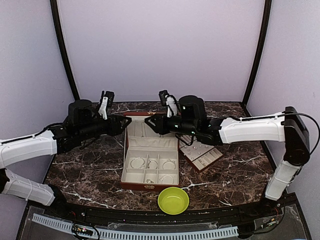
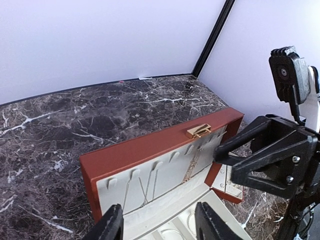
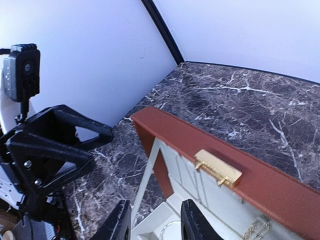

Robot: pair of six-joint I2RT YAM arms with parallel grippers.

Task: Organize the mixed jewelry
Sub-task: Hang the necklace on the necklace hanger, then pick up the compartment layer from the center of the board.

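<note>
The red-brown box [image 1: 131, 150] stands open mid-table, lid upright at its far side. Thin silvery hoops [image 1: 137, 162] of the mixed jewelry lie in its cream compartments. Fine chains [image 2: 145, 187] hang inside the lid [image 2: 150, 145], under a gold clasp [image 3: 218, 167]. My left gripper [image 1: 127, 120] hovers at the lid's left end; in its wrist view the left gripper [image 2: 160, 226] is open, nothing between the fingers. My right gripper [image 1: 149, 123] is near the lid's middle; in its own view the right gripper [image 3: 156, 223] is open and empty above a hoop compartment.
A flat tray [image 1: 201, 153] with cream padded rows and tiny pale pieces lies right of the box. A lime-green bowl [image 1: 173, 200] sits near the front edge. Dark marble table [image 1: 85, 170] spreads around, walled by lilac panels.
</note>
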